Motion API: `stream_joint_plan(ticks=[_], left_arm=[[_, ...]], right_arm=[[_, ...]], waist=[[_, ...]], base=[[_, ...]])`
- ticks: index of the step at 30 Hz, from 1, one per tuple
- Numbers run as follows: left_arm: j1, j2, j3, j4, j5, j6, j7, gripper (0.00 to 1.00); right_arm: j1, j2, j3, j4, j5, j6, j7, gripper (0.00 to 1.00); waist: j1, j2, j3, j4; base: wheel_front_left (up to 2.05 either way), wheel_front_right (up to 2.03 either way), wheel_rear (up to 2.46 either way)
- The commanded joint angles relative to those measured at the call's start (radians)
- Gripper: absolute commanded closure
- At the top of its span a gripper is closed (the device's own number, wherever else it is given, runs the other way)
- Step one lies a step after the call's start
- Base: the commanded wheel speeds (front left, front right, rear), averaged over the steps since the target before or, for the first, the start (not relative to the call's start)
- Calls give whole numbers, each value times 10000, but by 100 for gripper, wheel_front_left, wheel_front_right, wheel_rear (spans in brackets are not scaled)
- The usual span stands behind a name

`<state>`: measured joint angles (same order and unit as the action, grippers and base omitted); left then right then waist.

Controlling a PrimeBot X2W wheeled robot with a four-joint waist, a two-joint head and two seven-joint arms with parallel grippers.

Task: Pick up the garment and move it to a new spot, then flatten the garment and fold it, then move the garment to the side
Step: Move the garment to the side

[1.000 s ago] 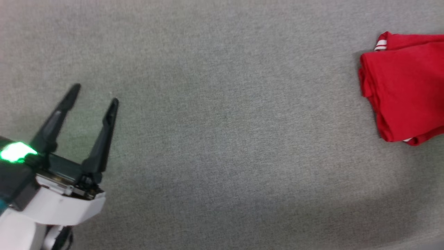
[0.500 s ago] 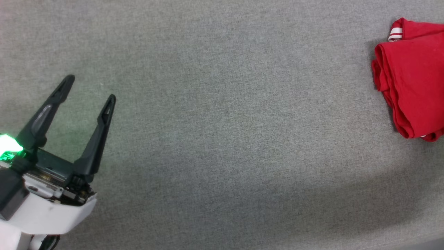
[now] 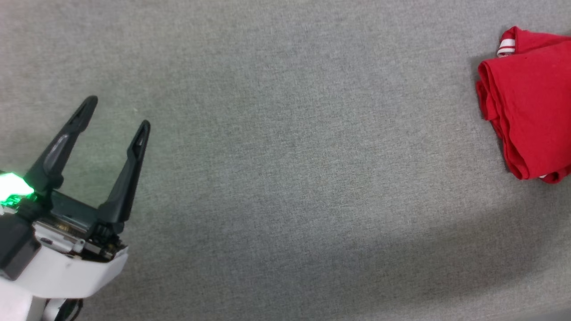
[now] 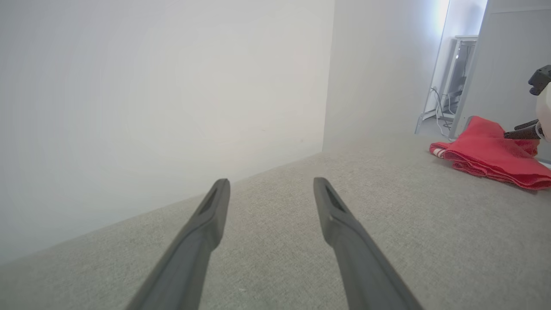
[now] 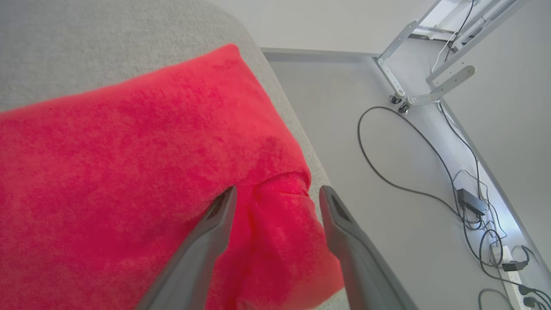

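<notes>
We found left gripper [image 3: 118, 112] and right gripper [image 5: 277, 194] open; the garment [image 5: 129, 172] lay at the edge of the grey surface [image 5: 86, 43] (floor [image 5: 387, 224] beyond), so a snagging finger could drag it off

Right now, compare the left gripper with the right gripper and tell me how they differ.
Place: the left gripper hangs over bare grey surface, far from the garment; the right gripper is over the garment at the surface's edge. Between the jaws: the left gripper's have bare surface between them; the right gripper's straddle a raised red fold. Shared: both have jaws open wide, clamped on nothing.
</notes>
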<state>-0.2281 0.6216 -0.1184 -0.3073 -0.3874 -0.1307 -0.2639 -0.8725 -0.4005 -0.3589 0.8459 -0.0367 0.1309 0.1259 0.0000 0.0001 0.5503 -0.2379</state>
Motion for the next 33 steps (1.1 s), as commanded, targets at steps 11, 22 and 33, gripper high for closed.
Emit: stream_joint_plan(ticks=[11,22,33], left_arm=[[210,-1100,43,1223,-157,7,10,0],[995,-2084,615,3048,43,7,10,0],[1617,-2866,1307,4679,223,7,10,0]], right_arm=[[593,-240,1888,-635,801,-5,-669,0],[2503,767,3975,-2667,2360,-7,-1115,0],[4685,1471,4527,-3816,3161,-7,-1862,0]], waist=[[0,-1,-1574,642],[0,-1,-3234,1369],[0,-1,-4500,2253]], base=[[0,0,0],[0,0,0],[0,0,0]])
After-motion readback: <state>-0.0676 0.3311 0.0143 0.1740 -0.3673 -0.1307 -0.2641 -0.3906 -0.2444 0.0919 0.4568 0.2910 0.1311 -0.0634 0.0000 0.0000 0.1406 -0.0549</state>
